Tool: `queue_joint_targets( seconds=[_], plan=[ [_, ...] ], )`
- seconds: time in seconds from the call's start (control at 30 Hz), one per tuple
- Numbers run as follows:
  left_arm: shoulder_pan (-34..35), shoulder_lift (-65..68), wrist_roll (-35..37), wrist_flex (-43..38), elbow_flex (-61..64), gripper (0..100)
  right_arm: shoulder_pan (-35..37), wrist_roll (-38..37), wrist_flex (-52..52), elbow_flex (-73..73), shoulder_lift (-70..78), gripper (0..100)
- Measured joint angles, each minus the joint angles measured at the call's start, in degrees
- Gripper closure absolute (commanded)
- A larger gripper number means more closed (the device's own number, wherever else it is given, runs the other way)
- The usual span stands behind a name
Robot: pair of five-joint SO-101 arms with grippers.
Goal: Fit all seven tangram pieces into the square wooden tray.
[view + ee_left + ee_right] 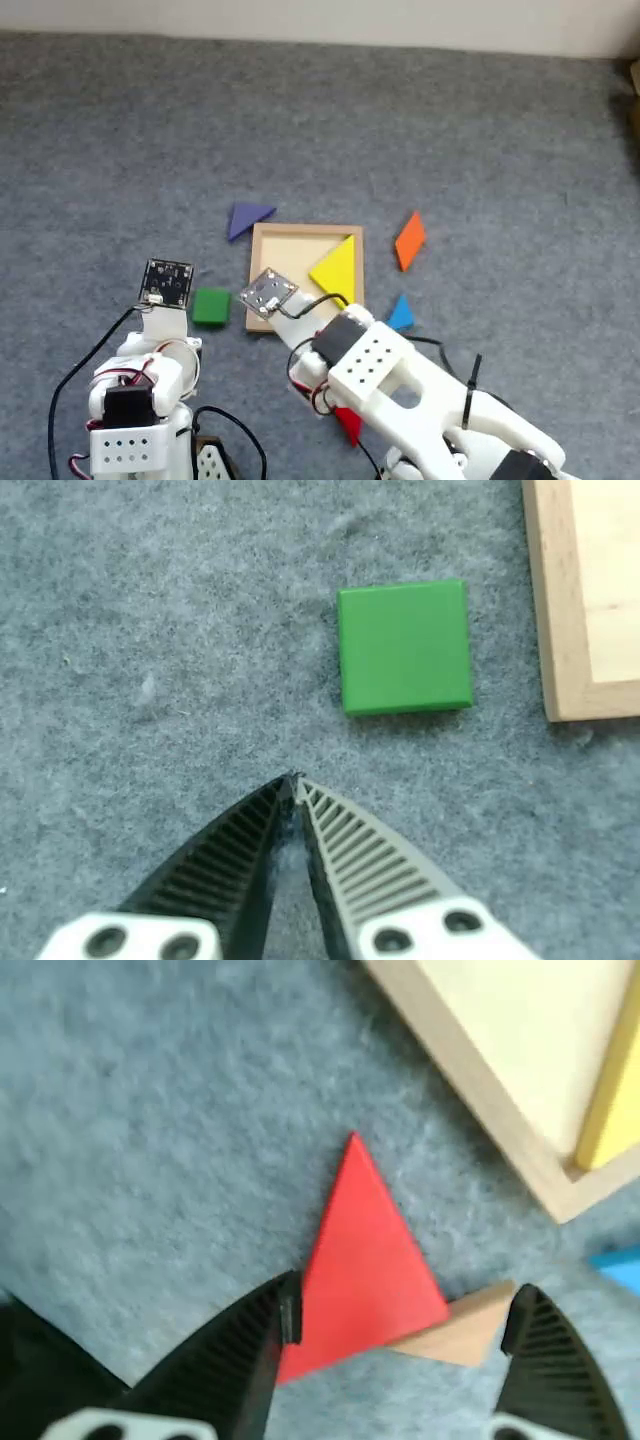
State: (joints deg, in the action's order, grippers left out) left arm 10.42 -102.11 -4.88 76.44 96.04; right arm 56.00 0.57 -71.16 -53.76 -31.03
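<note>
Robotics lab: grey felt-covered bench (480, 130), white left arm (130, 420) and right arm (430, 405) trailing bare cables (72, 378) at 6 o'clock, pale wall (320, 18) at 12.

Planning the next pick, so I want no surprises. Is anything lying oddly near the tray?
Yes: beside the tray corner, the red triangle sits against an unpainted wooden piece. It seems to overlap that piece's edge, though this is hard to tell. The two may not separate cleanly in a grasp.
</note>
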Motion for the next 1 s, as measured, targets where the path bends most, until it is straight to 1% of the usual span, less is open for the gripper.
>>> queue_joint_targets(
  seconds=[0.1, 0.2, 0.43, 0.5, 0.67, 0.9, 1.0],
  plan=[
    [0.0, 0.0, 0.0, 0.0, 0.0, 99, 2.3, 6.2, 1.6, -0.1, 0.0, 68.7],
    [0.0, 0.0, 0.0, 0.0, 0.0, 99, 2.6, 8.2, 4.1, -2.0, -0.1, 68.7],
    [0.0, 0.0, 0.0, 0.0, 0.0, 99, 2.6, 8.6, 15.4, -12.5, -0.1, 68.7],
    [0.0, 0.0, 0.0, 0.0, 0.0, 99, 2.1, 8.6, 17.2, -14.6, -0.2, 68.7],
    [0.0, 0.0, 0.0, 0.0, 0.0, 99, 1.1, 8.6, 17.9, -15.7, -1.2, 68.7],
    [0.0, 0.0, 0.0, 0.0, 0.0, 99, -4.1, 8.6, 17.9, -15.7, -1.3, 68.7],
    [0.0, 0.0, 0.0, 0.0, 0.0, 99, -5.2, 8.6, 17.1, -15.7, -1.3, 68.7]
  ],
)
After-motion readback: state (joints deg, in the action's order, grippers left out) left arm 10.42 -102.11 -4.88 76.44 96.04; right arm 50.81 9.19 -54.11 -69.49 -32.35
